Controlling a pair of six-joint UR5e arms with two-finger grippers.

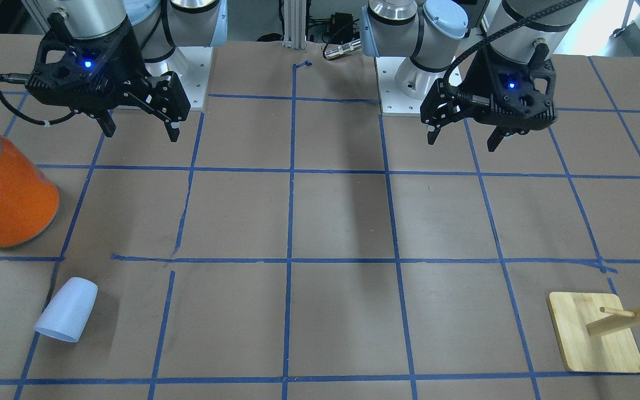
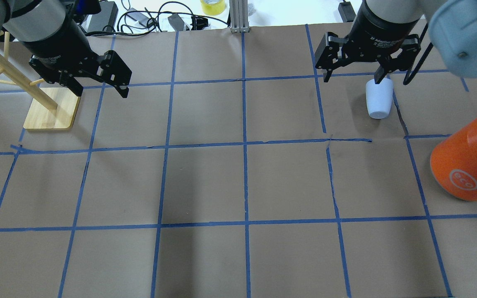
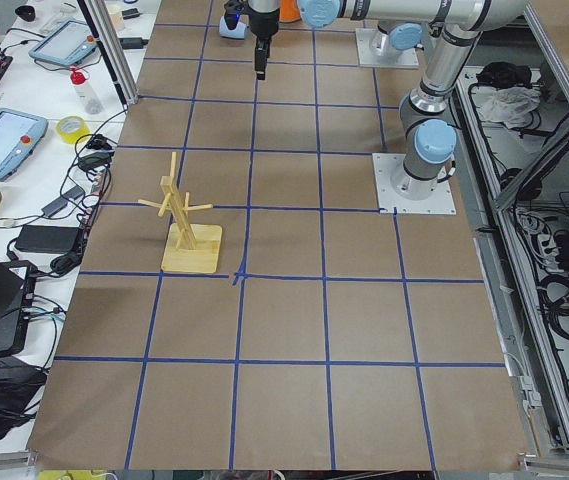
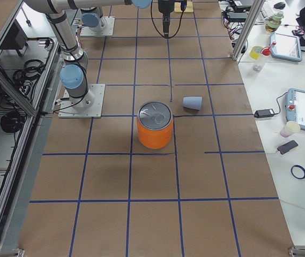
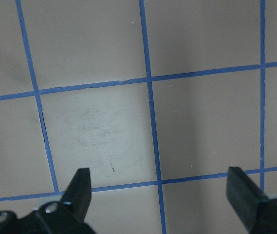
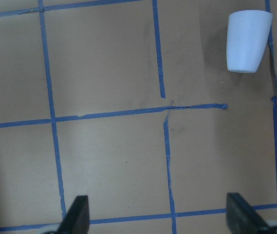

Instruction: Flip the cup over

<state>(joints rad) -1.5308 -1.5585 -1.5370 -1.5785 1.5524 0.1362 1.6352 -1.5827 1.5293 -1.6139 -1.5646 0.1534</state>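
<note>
The pale lavender-blue cup (image 1: pixel 67 316) lies on its side on the brown table, on the robot's right side. It also shows in the overhead view (image 2: pixel 379 99), the exterior right view (image 4: pixel 192 103) and the right wrist view (image 6: pixel 247 41). My right gripper (image 1: pixel 142 133) (image 2: pixel 351 78) (image 6: pixel 158 212) is open and empty, held high above the table, apart from the cup. My left gripper (image 1: pixel 461 143) (image 2: pixel 99 91) (image 5: pixel 160 187) is open and empty, high over bare table.
A large orange can (image 1: pixel 6 189) (image 2: pixel 466 161) with a silver top stands near the cup, nearer the robot. A wooden peg stand (image 1: pixel 595 333) (image 2: pixel 50 109) stands on the robot's left side. Blue tape lines grid the table.
</note>
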